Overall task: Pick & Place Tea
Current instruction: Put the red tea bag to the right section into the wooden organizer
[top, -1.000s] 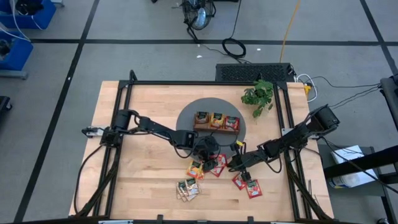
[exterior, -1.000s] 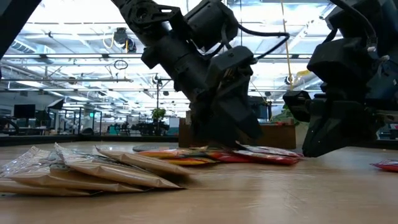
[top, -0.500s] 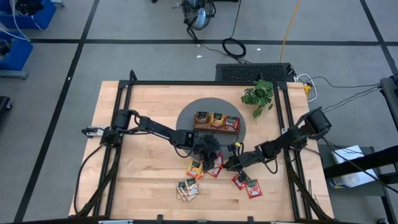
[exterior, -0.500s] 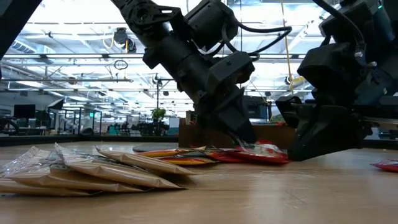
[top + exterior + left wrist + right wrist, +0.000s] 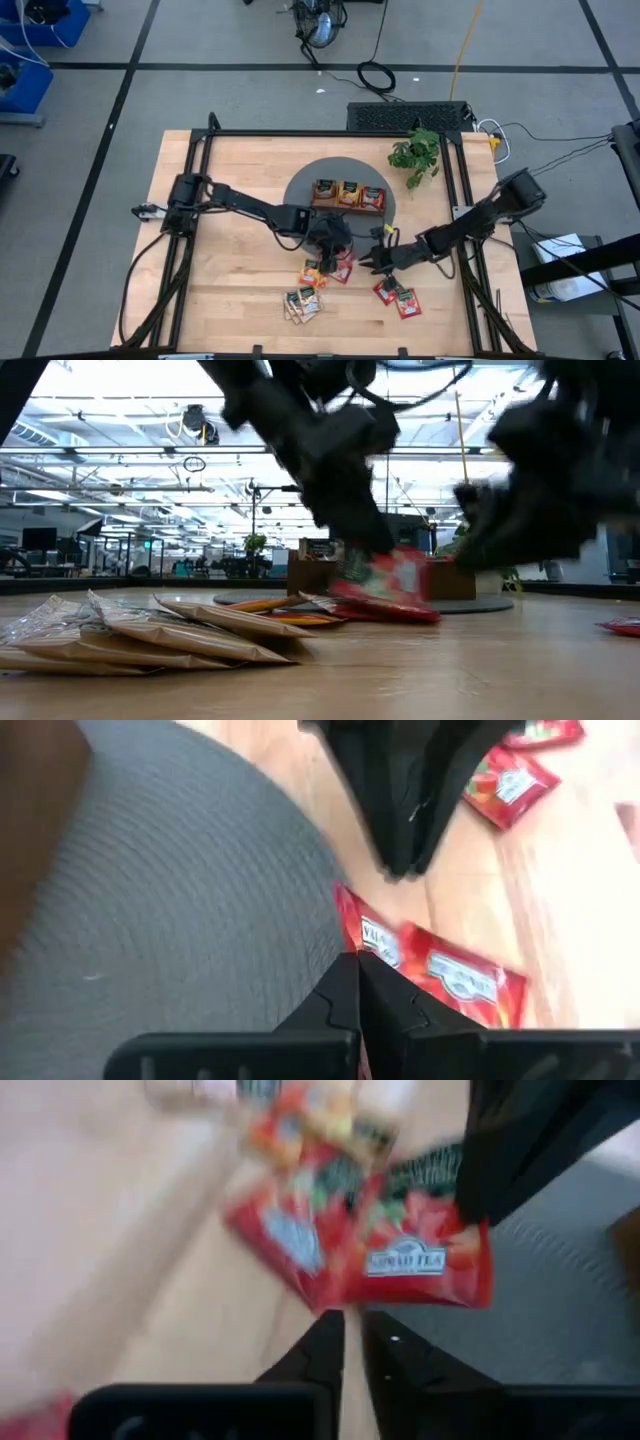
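My left gripper [image 5: 336, 252] is shut on a red tea sachet [image 5: 395, 575] just off the near edge of the round grey mat [image 5: 300, 190]. My right gripper [image 5: 378, 259] stands close by on the sachet's right, its fingers [image 5: 350, 1335] a small gap apart with nothing between them. More tea lies flat on the wood: an orange sachet [image 5: 312, 272], a green-and-tan pile [image 5: 302, 303] and red ones [image 5: 398, 298]. The wooden tray [image 5: 348, 195] sits on the mat with sachets in its compartments. My left gripper pinches the red sachet between its two shut fingers at one edge [image 5: 372, 942]. The fingers come slanting down from the table's far left. The sachet stands tilted, its held end raised above the other sachets; whether its lower end still touches them I cannot tell.
A second red sachet [image 5: 462, 982] lies on the wood right beside the held one. A green leafy plant [image 5: 417, 152] stands at the far right of the table. Bare wood lies toward the near left corner [image 5: 220, 300].
My left gripper has shut on the red sachet and risen, rolling a little. The sachet, which lay flat among the others, now stands tilted with its held end up. My right gripper's fingers have parted slightly.
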Tool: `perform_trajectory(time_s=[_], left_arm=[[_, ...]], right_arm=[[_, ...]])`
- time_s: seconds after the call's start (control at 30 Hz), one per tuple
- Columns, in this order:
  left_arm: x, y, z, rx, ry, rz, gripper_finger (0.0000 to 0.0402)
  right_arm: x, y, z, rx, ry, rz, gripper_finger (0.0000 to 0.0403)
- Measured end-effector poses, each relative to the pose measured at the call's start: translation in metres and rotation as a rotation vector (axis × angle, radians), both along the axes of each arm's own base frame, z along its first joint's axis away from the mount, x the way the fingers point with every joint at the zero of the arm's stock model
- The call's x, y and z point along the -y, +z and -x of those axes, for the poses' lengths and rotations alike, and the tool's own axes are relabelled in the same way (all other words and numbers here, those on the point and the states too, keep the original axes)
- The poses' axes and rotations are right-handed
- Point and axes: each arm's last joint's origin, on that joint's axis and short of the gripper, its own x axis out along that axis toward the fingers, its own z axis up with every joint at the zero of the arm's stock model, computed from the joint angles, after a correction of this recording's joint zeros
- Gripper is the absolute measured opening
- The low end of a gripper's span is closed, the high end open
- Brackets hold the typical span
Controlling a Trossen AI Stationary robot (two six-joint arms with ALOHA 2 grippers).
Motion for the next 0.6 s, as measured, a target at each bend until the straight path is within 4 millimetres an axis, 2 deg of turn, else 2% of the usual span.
perform_trajectory(time_s=[0.07,0.23,0.43,0.6], left_arm=[[0.005,0.013,0.001,-0.016,-0.021,-0.051,0.0003],[0.033,0.045,0.0,-0.026,-0.099,-0.233,0.0002],[0.059,0.061,0.0,0.037,-0.083,-0.363,0.0002],[0.06,0.063,-0.001,0.052,-0.046,-0.391,0.0002]], right_arm=[[-0.002,0.013,0.001,0.057,-0.023,-0.049,0.0061],[0.003,0.038,0.0,0.159,-0.095,-0.213,0.0128],[0.009,0.041,-0.001,0.175,-0.154,-0.237,0.0183],[0.008,0.038,-0.002,0.167,-0.12,-0.236,0.0204]])
